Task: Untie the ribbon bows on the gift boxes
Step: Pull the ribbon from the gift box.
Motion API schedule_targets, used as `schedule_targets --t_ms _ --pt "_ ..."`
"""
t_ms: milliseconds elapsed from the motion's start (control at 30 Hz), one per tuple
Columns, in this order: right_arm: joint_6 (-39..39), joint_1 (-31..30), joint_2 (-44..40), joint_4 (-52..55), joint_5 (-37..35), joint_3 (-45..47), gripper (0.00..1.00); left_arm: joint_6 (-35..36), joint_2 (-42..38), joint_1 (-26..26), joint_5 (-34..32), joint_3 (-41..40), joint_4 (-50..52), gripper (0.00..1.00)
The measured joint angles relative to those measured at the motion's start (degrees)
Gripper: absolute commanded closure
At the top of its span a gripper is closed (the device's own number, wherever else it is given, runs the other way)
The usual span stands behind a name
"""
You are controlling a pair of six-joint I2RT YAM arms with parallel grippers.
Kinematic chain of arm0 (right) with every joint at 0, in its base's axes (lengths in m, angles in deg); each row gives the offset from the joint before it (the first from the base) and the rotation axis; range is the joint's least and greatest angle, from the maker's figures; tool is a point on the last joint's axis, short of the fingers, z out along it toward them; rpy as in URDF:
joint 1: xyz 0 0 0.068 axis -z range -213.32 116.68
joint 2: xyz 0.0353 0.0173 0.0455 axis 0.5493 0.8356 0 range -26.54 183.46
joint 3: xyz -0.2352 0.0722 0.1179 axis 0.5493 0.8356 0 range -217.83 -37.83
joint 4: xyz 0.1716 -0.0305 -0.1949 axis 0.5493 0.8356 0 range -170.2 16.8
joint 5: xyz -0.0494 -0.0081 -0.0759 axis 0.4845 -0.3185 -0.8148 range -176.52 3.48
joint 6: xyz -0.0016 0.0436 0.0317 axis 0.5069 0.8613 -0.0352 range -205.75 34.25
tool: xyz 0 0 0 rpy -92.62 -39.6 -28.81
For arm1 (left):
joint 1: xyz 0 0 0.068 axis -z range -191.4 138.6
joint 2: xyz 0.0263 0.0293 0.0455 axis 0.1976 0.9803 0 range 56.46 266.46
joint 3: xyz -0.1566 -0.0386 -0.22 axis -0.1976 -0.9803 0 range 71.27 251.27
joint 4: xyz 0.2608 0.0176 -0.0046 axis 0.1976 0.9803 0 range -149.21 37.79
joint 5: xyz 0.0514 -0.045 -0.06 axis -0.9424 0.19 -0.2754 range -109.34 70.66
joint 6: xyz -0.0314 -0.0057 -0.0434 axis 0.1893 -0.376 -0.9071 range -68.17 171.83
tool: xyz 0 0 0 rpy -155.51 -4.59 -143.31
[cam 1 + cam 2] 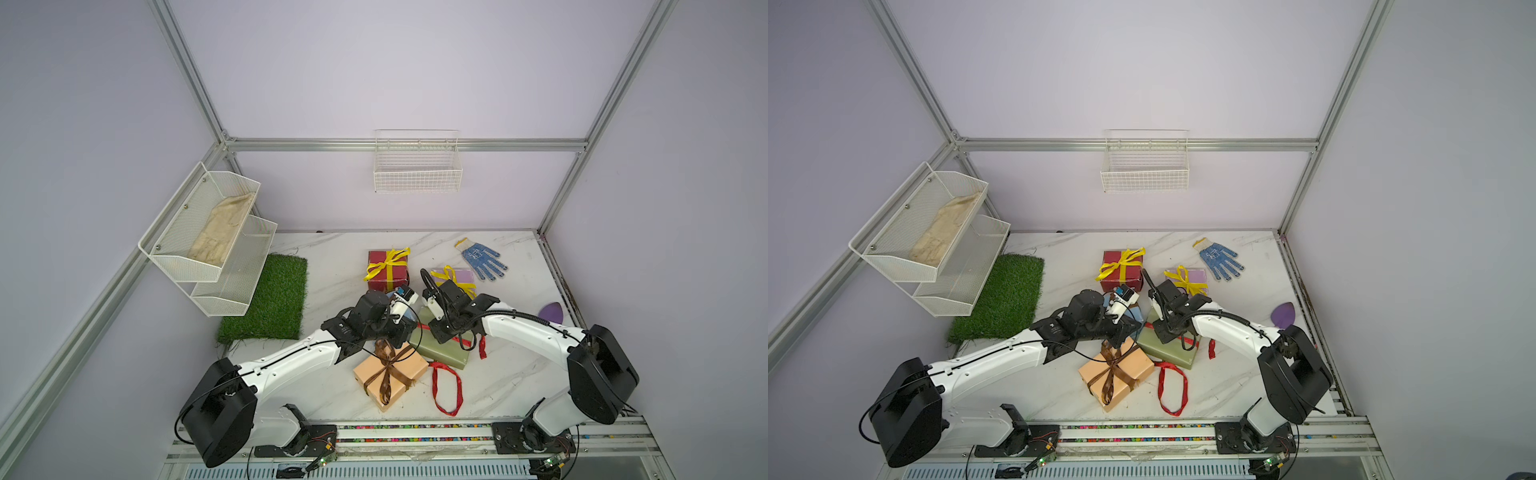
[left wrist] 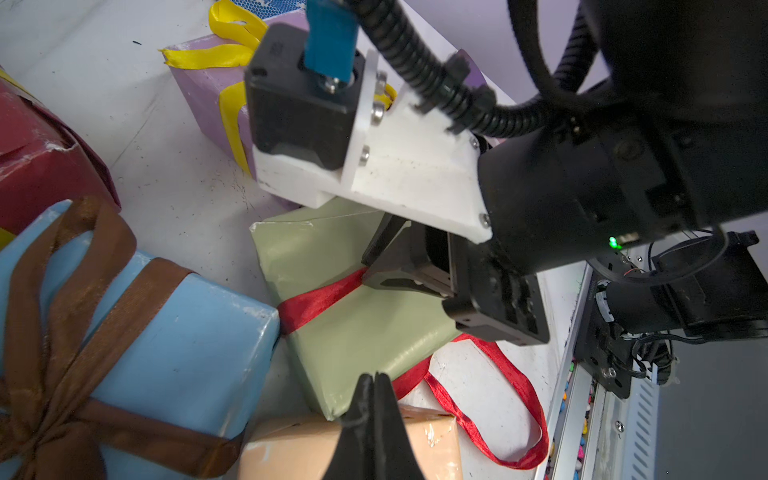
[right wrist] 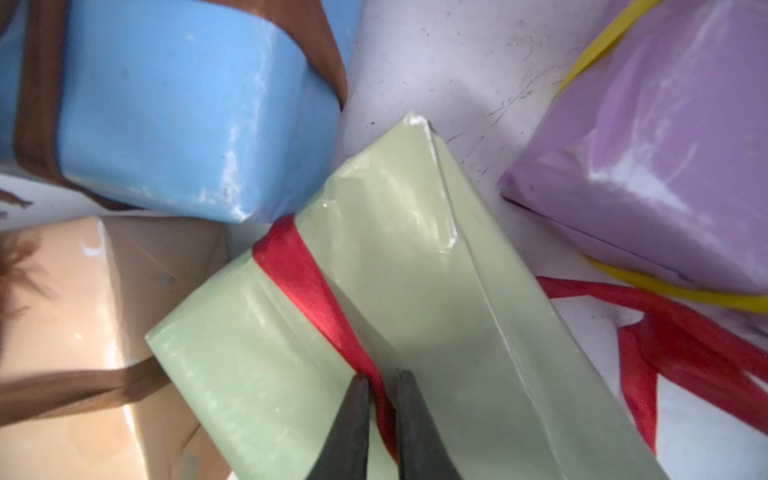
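Observation:
On the marble table several gift boxes are clustered. My right gripper (image 3: pixel 382 377) is closing on the glittery red ribbon (image 3: pixel 307 282) where it crosses the olive green box (image 1: pixel 440 353); the ribbon's loose end loops over the table (image 1: pixel 446 388). My left gripper (image 2: pixel 376 376) is shut and empty, over the green box's corner beside the peach box (image 1: pixel 409 368), whose brown bow (image 1: pixel 388 361) is tied. The light blue box (image 2: pixel 187 332) has a tied brown bow (image 2: pixel 62 291). The dark red box (image 1: pixel 382 274) and the lilac box (image 1: pixel 463 276) carry yellow bows.
A blue-dotted glove (image 1: pixel 482 257) lies at the back right and a purple pad (image 1: pixel 552 311) near the right edge. A green grass mat (image 1: pixel 270 303) lies at the left under a white two-tier basket (image 1: pixel 208 232). A wire basket (image 1: pixel 417 166) hangs on the back wall.

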Motion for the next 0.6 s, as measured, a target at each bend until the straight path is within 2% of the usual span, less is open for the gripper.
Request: schedule_targets --t_ms 67,300,600 --pt "0.5 -0.1 0.0 -0.2 0.2 0.0 1.0 0.0 0.0 0.0 0.7 0.0 -0.2 0.98" --pt "3.1 0.1 -1.3 -1.3 1.8 1.0 1.0 0.9 1.1 0.0 5.3 -0.3 -3.7 0.99" --pt "6.8 1.1 -3.1 -0.9 2.8 -0.1 1.0 -1.9 12.0 0.1 10.6 -0.3 -12.6 1.0"
